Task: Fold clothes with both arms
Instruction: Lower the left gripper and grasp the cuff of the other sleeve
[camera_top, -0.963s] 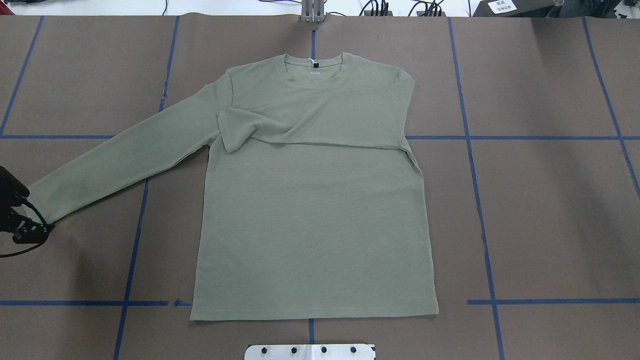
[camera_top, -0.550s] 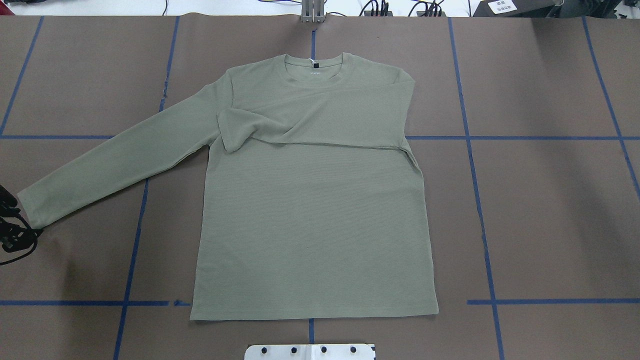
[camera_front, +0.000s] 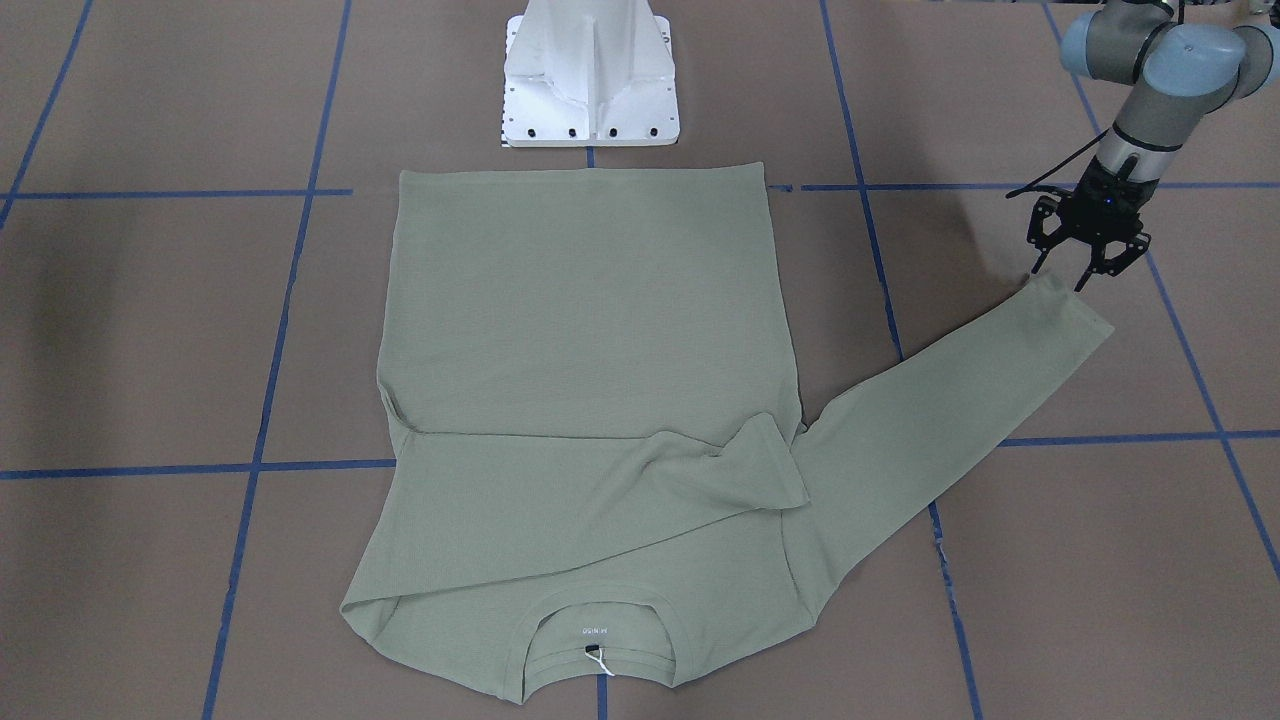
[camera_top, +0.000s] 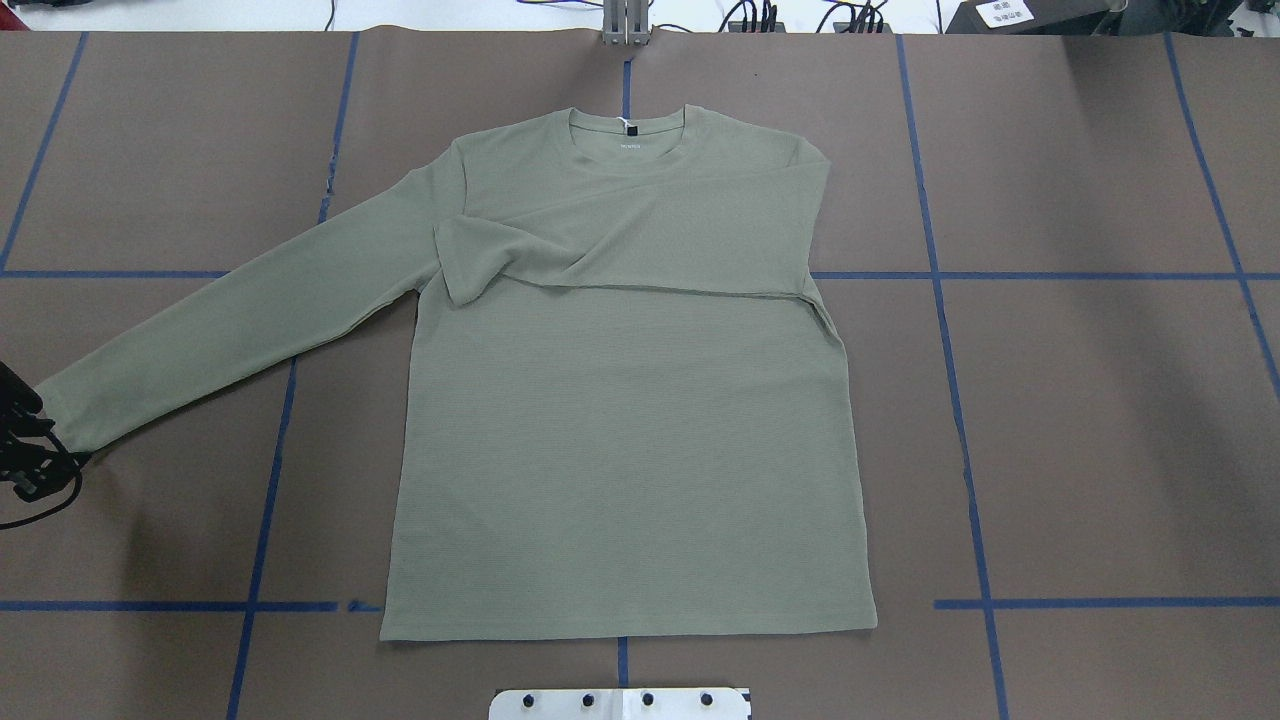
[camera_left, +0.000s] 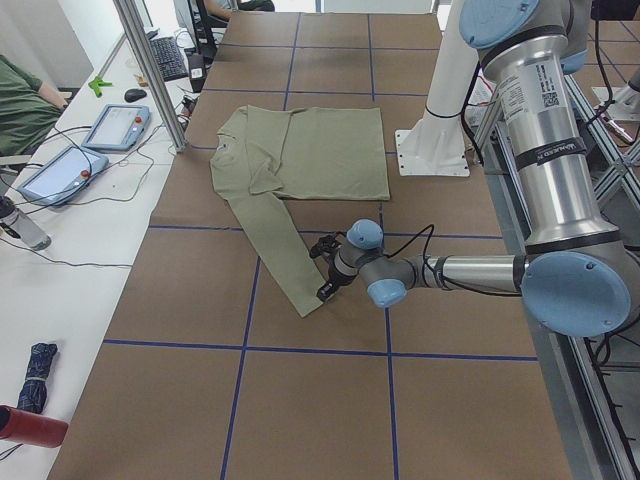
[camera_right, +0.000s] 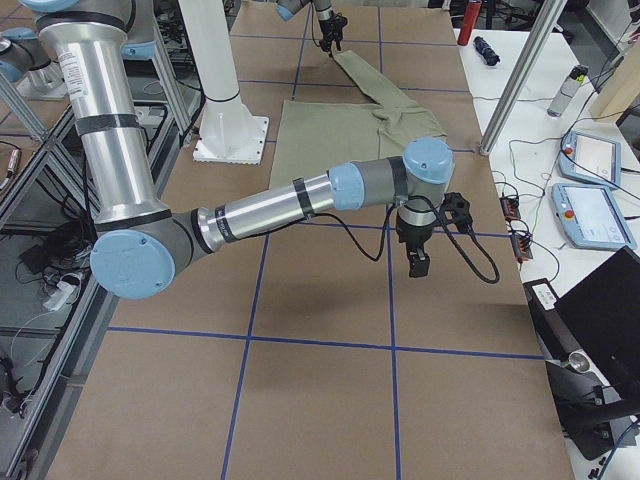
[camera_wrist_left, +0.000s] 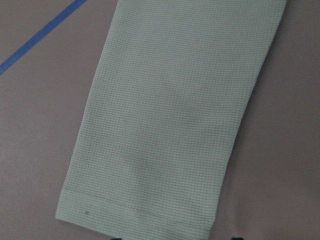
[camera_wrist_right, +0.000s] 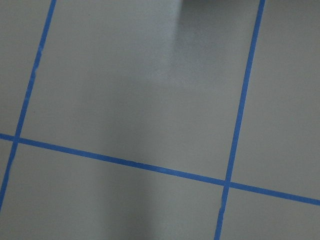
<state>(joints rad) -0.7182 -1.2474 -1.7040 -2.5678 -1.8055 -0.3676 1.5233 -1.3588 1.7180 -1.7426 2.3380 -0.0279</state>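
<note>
You have one table (camera_front: 150, 330); its brown cover is bare on both sides of the garment, with most free room on the robot's right. One shirt (camera_front: 580, 330) lies flat at centre, hem just beside the pedestal (camera_front: 590, 90). One sleeve is folded across the chest; one sleeve (camera_front: 950, 400) stretches toward the robot's left. Of two arms, the left gripper (camera_front: 1058, 278) stands at the cuff (camera_front: 1068, 305) edge, fingers apart. The right gripper (camera_right: 417, 262) hangs over bare table; its fingers are wide open.
</note>
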